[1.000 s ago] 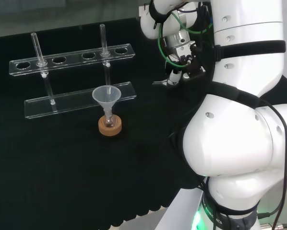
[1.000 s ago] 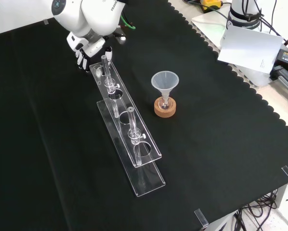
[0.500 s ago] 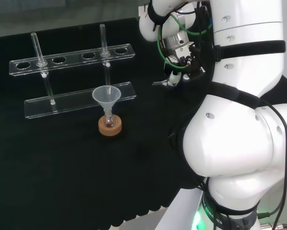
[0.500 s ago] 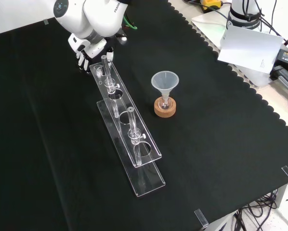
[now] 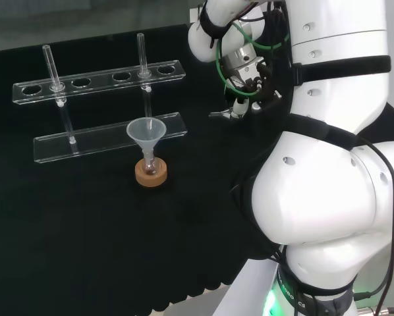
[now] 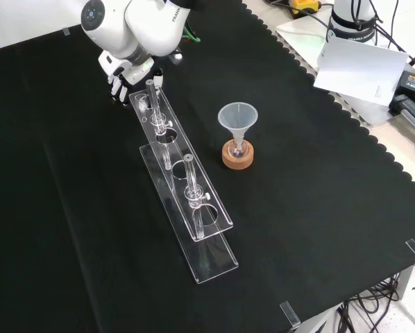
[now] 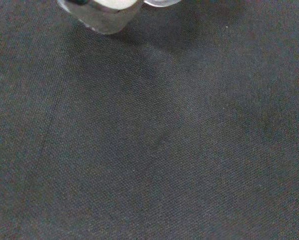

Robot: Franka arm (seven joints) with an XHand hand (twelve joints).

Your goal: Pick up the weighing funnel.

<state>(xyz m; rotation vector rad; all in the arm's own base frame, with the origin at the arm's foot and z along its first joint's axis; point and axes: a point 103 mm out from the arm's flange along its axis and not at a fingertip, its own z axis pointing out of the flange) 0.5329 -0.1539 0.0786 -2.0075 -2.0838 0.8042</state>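
In the head view my hand [image 5: 242,92] hangs low over the cloth, right of the rack, with its fingers curled down. A small greyish clear piece, the weighing funnel [image 5: 218,114], pokes out leftward from between those fingers, and they appear closed on it. From the front, the hand [image 6: 126,75] sits under the arm's white link at the rack's far end, its black and white fingertips [image 6: 116,87] bent toward the cloth. The wrist view has a blurred white part of the hand [image 7: 105,11] over close black cloth.
A clear test tube rack [image 6: 183,182] with two upright rods runs down the cloth from the hand. The big funnel [image 6: 237,119] stands in a small flask on a cork ring [image 6: 237,155], to the rack's right. The arm's white links [image 5: 329,171] bulk large at the head view's right.
The hand and wrist have crept slightly down and left in the head view. The arm's link has shifted a little right in the front view. The clear piece has stayed at the fingers.
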